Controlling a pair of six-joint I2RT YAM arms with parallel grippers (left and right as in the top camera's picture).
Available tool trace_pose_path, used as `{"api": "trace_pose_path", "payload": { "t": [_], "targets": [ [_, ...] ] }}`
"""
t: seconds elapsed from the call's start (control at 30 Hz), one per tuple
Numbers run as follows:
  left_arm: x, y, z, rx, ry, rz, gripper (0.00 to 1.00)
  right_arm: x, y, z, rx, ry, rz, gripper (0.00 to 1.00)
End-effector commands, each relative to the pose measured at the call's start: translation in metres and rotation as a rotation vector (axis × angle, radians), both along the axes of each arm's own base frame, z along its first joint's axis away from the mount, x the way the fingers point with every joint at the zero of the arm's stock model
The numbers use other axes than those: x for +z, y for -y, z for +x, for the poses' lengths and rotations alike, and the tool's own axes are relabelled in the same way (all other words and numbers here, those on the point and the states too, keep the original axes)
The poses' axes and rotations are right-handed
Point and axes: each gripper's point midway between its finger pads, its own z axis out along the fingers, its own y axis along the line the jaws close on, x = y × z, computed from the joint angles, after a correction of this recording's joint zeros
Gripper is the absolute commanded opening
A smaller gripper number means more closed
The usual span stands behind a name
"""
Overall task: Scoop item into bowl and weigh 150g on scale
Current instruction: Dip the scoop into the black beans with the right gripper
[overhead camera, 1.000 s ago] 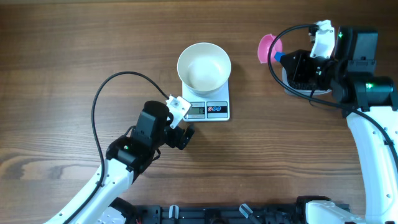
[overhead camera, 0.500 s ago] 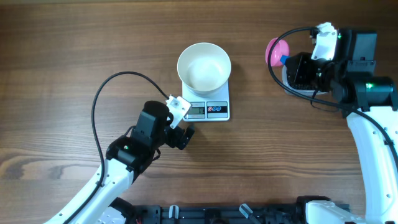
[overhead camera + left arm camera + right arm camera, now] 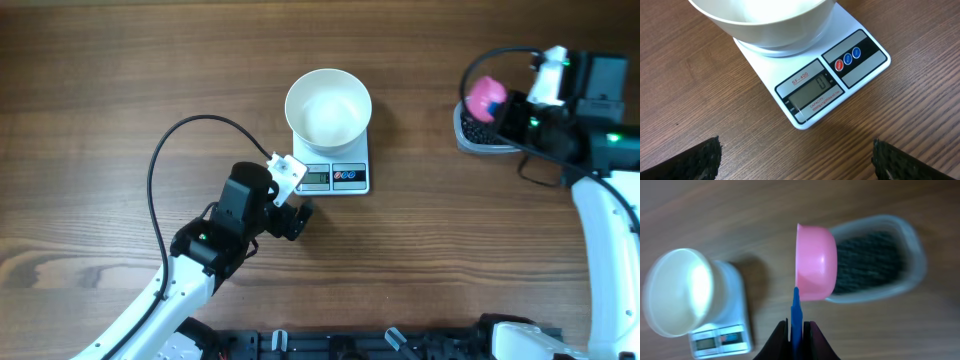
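Note:
The white bowl (image 3: 328,105) stands on the white scale (image 3: 345,180), with nothing visible inside it. The scale's display (image 3: 812,92) faces my left gripper (image 3: 796,152), which hangs open over bare wood just in front of the scale (image 3: 860,60). My right gripper (image 3: 796,328) is shut on the blue handle (image 3: 796,311) of a pink scoop (image 3: 815,262). The scoop (image 3: 487,95) is turned on its side above the near end of a clear tub (image 3: 478,135). Tiny black grains of the item (image 3: 867,262) fill the tub (image 3: 912,255). The scoop's inside is hidden.
The left arm's black cable (image 3: 160,160) loops over the table on the left. The bowl (image 3: 677,290) and scale (image 3: 720,340) lie left of the scoop in the right wrist view. Bare wood separates scale and tub.
My right gripper has carried the pink scoop to the right, from beside the tub to over its grains. The left arm, bowl and scale have stayed where they were.

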Motion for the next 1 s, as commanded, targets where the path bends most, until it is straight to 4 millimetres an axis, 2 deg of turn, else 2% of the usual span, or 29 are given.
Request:
{"api": "trace_pose_path", "payload": {
  "t": [0.0,0.13,0.23,0.47,0.6,0.77,0.97],
  "targets": [
    [-0.001,-0.004,0.001,0.01,0.001,0.008,1.0,-0.006,0.038,-0.01,0.0,-0.045,-0.131,0.04],
    [-0.001,-0.004,0.001,0.01,0.001,0.008,1.0,-0.022,0.068,-0.02,0.016,-0.128,-0.239,0.04],
    [-0.001,-0.004,0.001,0.01,0.001,0.008,1.0,-0.024,0.055,-0.007,0.082,-0.087,-0.172,0.04],
    [-0.001,-0.004,0.001,0.01,0.001,0.008,1.0,-0.045,0.066,0.001,0.104,-0.143,-0.221,0.04],
    [-0.001,-0.004,0.001,0.01,0.001,0.008,1.0,-0.047,0.06,0.002,0.163,-0.144,-0.247,0.04],
    [-0.001,-0.004,0.001,0.01,0.001,0.008,1.0,-0.044,0.063,0.011,0.174,-0.115,-0.283,0.04],
    [-0.001,-0.004,0.001,0.01,0.001,0.008,1.0,-0.063,0.07,0.013,0.16,-0.177,-0.297,0.04]
  ]
}}
